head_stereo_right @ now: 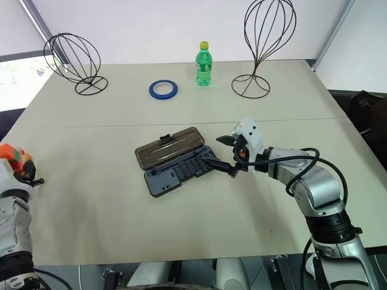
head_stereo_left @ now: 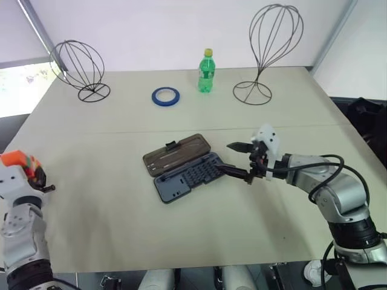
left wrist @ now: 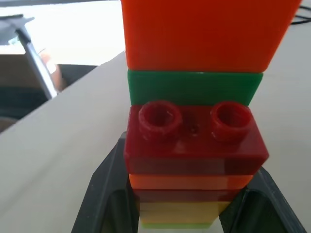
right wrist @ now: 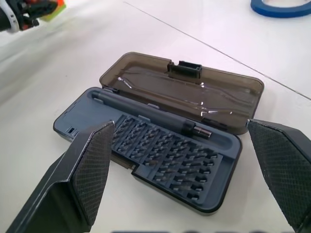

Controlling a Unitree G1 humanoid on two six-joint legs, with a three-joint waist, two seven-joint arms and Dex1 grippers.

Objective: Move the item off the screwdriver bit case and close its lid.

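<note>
Pale worktop point(head_stereo_left: 121, 229) centre held the open screwdriver bit case point(head_stereo_left: 184, 172), its right end just beside the right gripper point(head_stereo_left: 223, 156), jaws wide and empty; left gripper point(left wrist: 189, 194), well apart, clamped a block stack point(left wrist: 194, 141).

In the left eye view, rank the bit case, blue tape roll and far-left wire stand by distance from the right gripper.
1. bit case, mid-table, at the fingertips of the right gripper.
2. blue tape roll, farther back, near centre.
3. wire stand, back left corner.

Left gripper point(left wrist: 187, 194): low at left side, clamped on block stack point(left wrist: 194, 43). Right gripper point(head_stereo_left: 224, 156): extended forward, jaws spread wide.
</note>
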